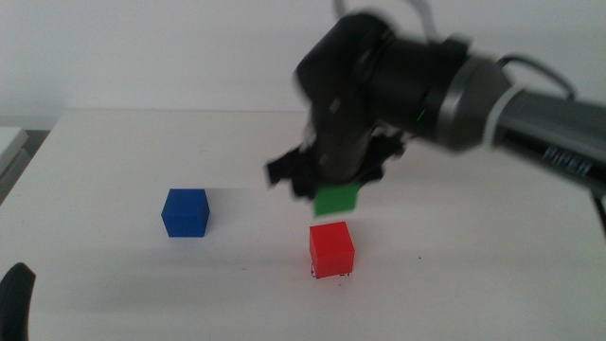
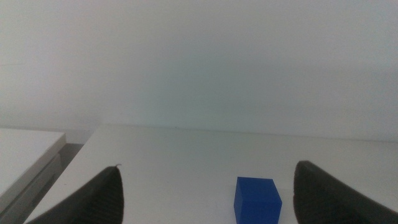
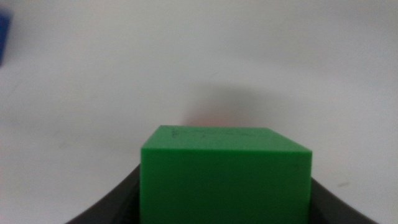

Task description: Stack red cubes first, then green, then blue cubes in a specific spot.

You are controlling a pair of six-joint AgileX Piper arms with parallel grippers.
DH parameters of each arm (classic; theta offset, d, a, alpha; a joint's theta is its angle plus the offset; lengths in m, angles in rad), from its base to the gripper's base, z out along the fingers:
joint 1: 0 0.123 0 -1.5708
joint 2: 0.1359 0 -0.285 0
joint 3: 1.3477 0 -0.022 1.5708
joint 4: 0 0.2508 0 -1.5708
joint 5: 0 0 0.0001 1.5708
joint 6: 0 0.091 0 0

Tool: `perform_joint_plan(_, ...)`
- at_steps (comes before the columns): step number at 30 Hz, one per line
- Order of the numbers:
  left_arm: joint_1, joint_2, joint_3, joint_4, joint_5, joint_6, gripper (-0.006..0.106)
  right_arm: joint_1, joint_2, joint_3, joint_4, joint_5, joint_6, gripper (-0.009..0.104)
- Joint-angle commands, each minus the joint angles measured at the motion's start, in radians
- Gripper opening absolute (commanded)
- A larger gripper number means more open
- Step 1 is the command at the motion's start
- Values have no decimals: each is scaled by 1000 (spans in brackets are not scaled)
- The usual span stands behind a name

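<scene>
The red cube (image 1: 331, 248) is a solid bright red, its top face a shade lighter than its front. Tiny black marks (image 1: 333, 277) show at its base against the white tabletop (image 1: 114, 275). The green cube (image 1: 337, 199) is a plain matte green, with its top lighter than its front in the right wrist view (image 3: 225, 177). The blue cube (image 1: 185, 212) is a deep, even blue with no pattern. The right tool (image 1: 322, 175) is black, on an arm of black and grey. The left tool (image 2: 205, 199) has dark, near-black jaws. The wall behind is a pale grey-white.
</scene>
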Motion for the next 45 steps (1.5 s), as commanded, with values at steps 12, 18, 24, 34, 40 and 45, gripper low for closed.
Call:
perform_joint_plan(12, 0, -3, 0, 1, -15, 0, 94, 33, 36, 100, -30, -72, 98, 9)
perform_joint_plan(18, 0, -3, 0, 1, -15, 0, 94, 29, 71, 100, -30, -74, 96, 9)
perform_joint_plan(24, 0, -3, 0, 1, -15, 0, 94, 24, 79, 100, -30, -86, 94, 9)
perform_joint_plan(34, 0, -3, 0, 1, -15, 0, 94, 15, 79, 100, -53, -79, 104, 9)
perform_joint_plan(40, 0, -3, 0, 1, -15, 0, 94, 11, 99, 101, -39, -81, 104, 9)
perform_joint_plan(45, 0, -3, 0, 1, -15, 0, 94, 11, 114, 102, -21, -86, 101, 9)
